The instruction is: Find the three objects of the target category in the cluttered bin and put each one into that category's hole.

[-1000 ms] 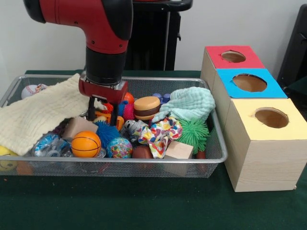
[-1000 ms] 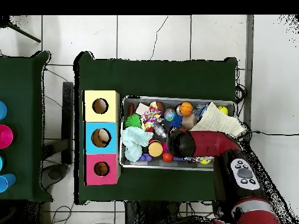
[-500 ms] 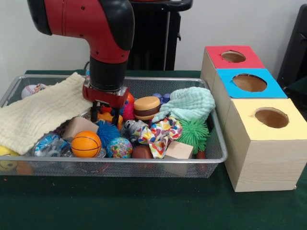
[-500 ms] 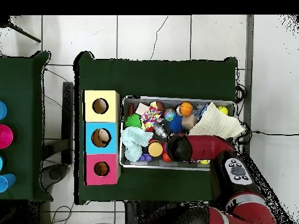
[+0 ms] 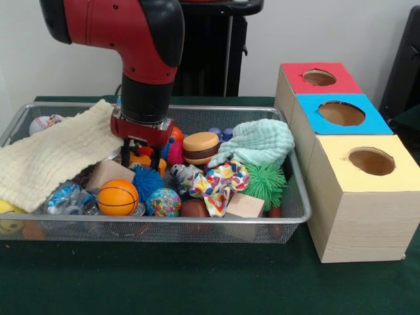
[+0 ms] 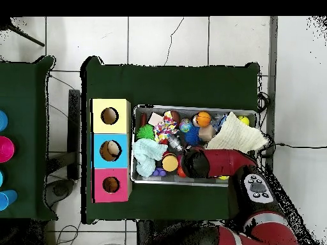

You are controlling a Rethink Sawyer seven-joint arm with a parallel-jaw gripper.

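End effector [image 5: 139, 152] sitting lower in bin [image 5: 289, 172] than second ago, fingers apart around small orange toy [image 5: 146, 160]. Grab looking close. Boxes with holes [image 5: 341, 113] waiting far right on surface, side by side.

The big round robot arm [image 5: 125, 26] has a shiny red shell with a black cap on one end and a fat black tube part under it. Below the black tube sits a flat red block, and the small dark gripper [image 5: 140, 152] with thin black fingers [image 5: 125, 149] hangs from that block. From above, the arm looks like a long red tube with a black round end, and it has a grey oval pad with small dark buttons [image 6: 256, 185] on it.
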